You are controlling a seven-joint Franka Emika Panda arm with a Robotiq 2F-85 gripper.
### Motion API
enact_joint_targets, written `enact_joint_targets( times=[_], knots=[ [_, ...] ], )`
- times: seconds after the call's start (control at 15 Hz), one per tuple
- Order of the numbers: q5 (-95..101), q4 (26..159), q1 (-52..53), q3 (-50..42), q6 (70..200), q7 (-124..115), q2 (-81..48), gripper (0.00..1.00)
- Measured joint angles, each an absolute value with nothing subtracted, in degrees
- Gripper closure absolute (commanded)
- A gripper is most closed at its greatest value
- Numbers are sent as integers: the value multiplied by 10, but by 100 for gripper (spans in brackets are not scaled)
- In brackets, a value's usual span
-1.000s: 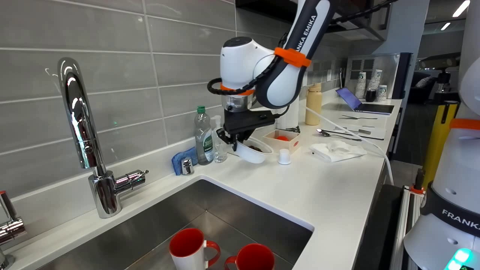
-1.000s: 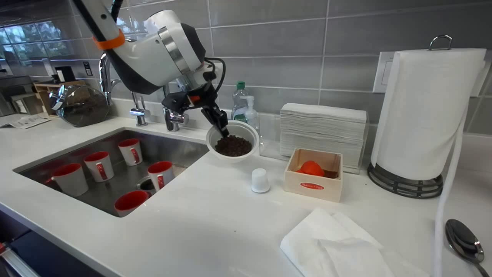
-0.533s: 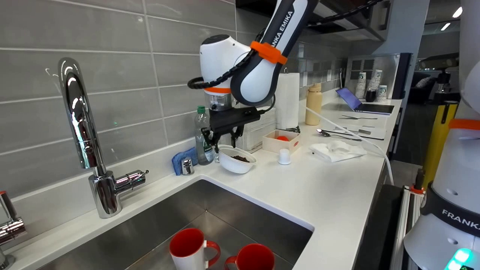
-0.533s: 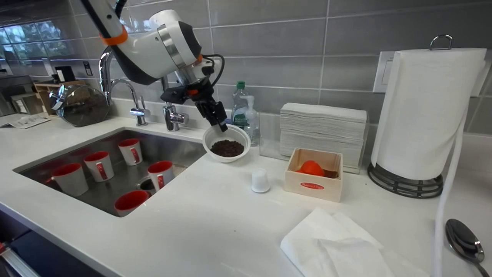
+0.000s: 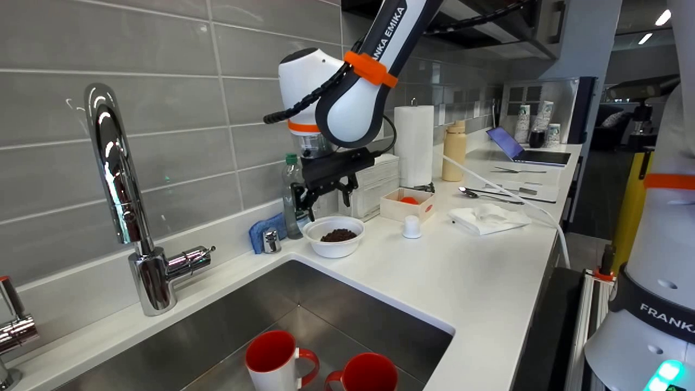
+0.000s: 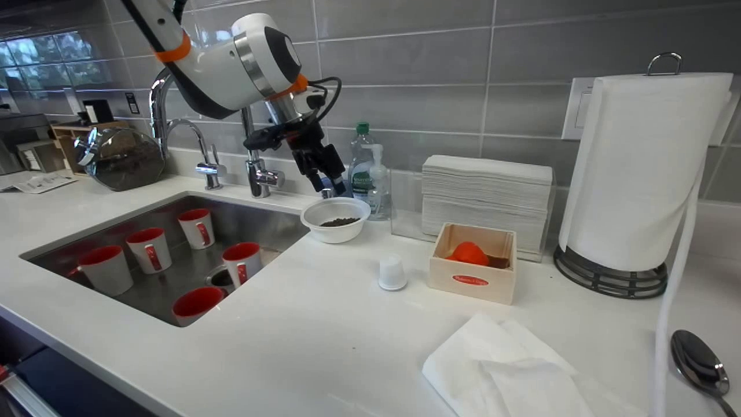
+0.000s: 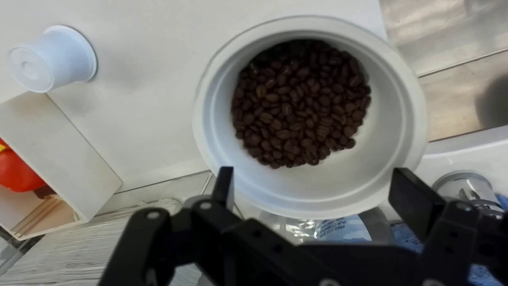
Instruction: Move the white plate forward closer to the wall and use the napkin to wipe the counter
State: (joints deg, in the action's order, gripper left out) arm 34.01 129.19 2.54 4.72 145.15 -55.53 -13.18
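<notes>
White plate [image 6: 324,234], a round bowl-like dish of dark coffee beans [image 7: 301,103], sits level on the counter [image 6: 324,341] just beside the corner of the sink [image 6: 188,266], near the grey tiled wall [image 6: 405,63]. From the left in an exterior view, five mugs [image 6: 149,250] with red insides stand in that sink, and chrome taps [image 6: 256,175] rise at its back edge. Next, the gripper [image 6: 329,186] hangs over the plate on the side toward the wall. Its fingers [image 7: 223,188] are spread wide in the wrist view, the rim showing between and beneath them; whether a tip touches the rim is unclear. Behind the plate stand a soap bottle [image 6: 361,159] with a green cap and a clear pump bottle [image 6: 379,180], side by side. A small white cup [image 6: 392,272] comes next, upside down on the counter, then a wooden box [image 6: 446,278] with something red [image 6: 470,253] inside and, just behind it, a stack of folded paper [image 6: 486,191]. Nearer the front of the counter lies the napkin [image 6: 492,362], white and rumpled, well apart from the gripper. Farther right, a paper-towel roll [image 6: 639,174] stands upright, and a dark spoon [image 6: 697,359] lies nearer the front.
</notes>
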Motion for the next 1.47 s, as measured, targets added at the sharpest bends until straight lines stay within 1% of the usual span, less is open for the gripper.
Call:
enact_joint_targets(
  times=[0.47, 0.8, 1.13, 1.47],
  knots=[
    [278, 1265, 50, 25, 1393, -524, -117, 0],
    [289, 1403, 28, -35, 1418, -527, -42, 0],
    [353, 1527, -55, -90, 1468, -560, 63, 0],
    [424, 1569, -181, -121, 1518, -582, 136, 0]
  ],
)
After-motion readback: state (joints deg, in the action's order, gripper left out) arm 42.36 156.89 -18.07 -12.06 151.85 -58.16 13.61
